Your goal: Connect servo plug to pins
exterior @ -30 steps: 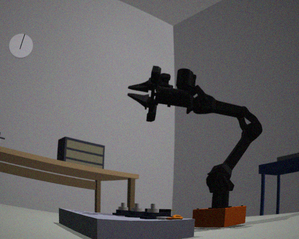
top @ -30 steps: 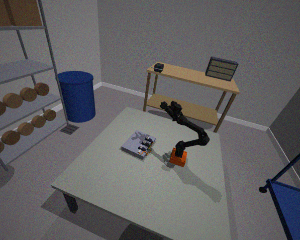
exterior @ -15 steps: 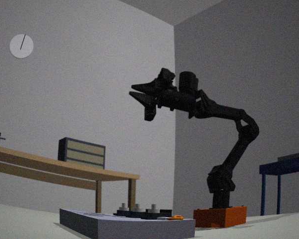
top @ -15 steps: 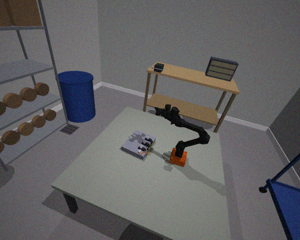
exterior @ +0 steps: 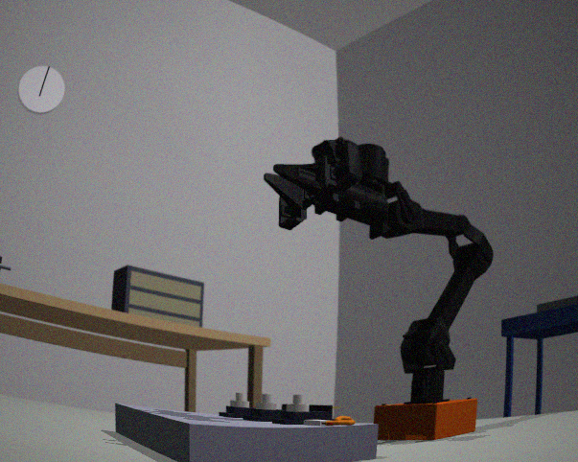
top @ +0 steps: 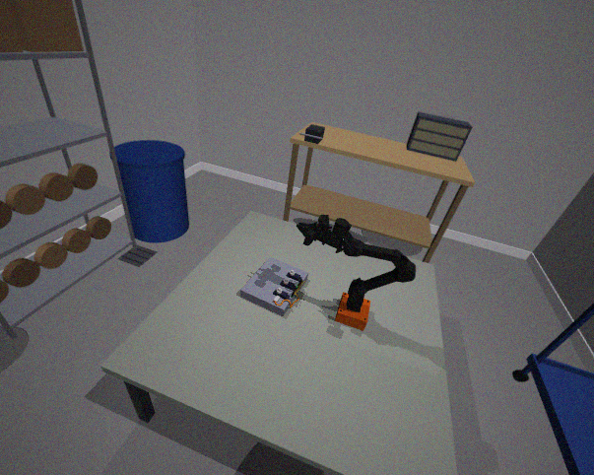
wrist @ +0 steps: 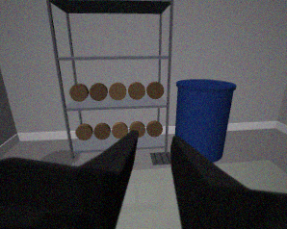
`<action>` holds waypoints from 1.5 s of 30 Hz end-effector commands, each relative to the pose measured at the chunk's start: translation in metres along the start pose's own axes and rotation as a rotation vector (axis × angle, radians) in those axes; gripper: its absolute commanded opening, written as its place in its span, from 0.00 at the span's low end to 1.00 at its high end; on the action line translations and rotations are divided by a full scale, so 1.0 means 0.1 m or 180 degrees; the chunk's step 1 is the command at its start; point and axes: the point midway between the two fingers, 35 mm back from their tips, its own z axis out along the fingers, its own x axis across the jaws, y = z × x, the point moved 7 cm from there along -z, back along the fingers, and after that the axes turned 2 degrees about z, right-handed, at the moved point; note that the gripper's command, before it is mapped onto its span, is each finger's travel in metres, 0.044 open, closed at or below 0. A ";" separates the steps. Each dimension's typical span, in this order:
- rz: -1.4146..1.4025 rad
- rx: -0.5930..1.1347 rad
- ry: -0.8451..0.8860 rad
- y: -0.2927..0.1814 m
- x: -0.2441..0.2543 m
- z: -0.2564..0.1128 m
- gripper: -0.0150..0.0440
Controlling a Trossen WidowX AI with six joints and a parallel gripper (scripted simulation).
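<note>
The grey-violet holder (top: pixel 258 292) (exterior: pixel 284 443) lies on the table, with several small dark servo-like bodies with pale tops on it. An orange lead (top: pixel 289 304) (exterior: pixel 342 421) curls at its corner, beside a small white piece (exterior: pixel 313 422); whether that is the plug is too small to tell. Thin lines show at the holder's far left edge; the pins, coloured band and dot cannot be made out. My gripper (top: pixel 299 227) (exterior: pixel 269 172) (wrist: pixel 154 139) is raised high above the table beyond the holder, pointing roughly level. Its fingers are partly open with nothing between them.
The arm's orange base (top: pixel 353 312) (exterior: pixel 405 420) stands on the table (top: pixel 266 368) to the right of the holder. Off the table are a blue barrel (top: pixel 156 194) (wrist: pixel 203 118), a shelf rack with round brown-ended items, a wooden bench (top: pixel 378 148) and a blue cart.
</note>
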 end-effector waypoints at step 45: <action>0.2417 0.2915 -0.1045 -1.33 0.71 0.79 0.45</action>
